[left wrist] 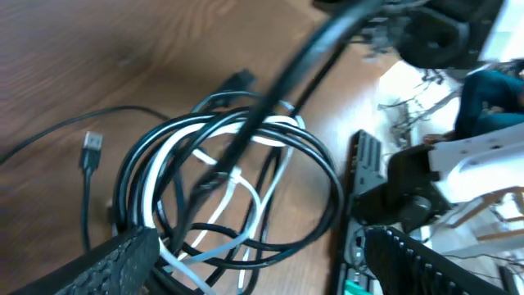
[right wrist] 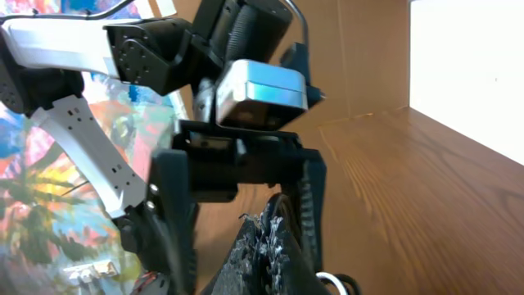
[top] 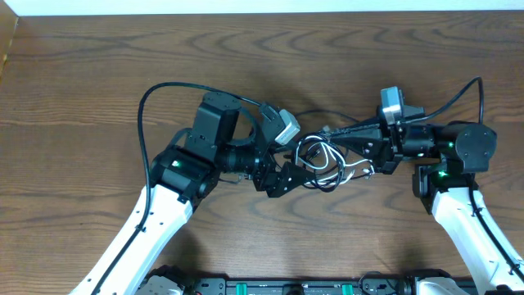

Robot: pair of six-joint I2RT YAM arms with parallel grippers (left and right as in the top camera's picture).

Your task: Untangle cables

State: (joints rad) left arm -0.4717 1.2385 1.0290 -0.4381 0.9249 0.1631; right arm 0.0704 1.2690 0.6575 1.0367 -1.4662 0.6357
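Entry, as we find it: cables (left wrist: 147, 172), black with one white, coiled in overlapping loops at frame centre held up above the wooden table (left wrist: 65, 57). One USB plug (left wrist: 92, 150) lies at left. The left gripper (left wrist: 262, 246) fingers stand wide apart along the bottom edge, with loops between them.

Wooden table (top: 82, 82), dark grain. Multicoloured patterned surface (right wrist: 29, 176) at left, right wrist view.

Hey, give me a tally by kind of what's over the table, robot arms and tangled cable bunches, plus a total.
Robot arms: 2, left arm and right arm
Tangled cable bunch: 1, black and white cords mixed
Total: 3
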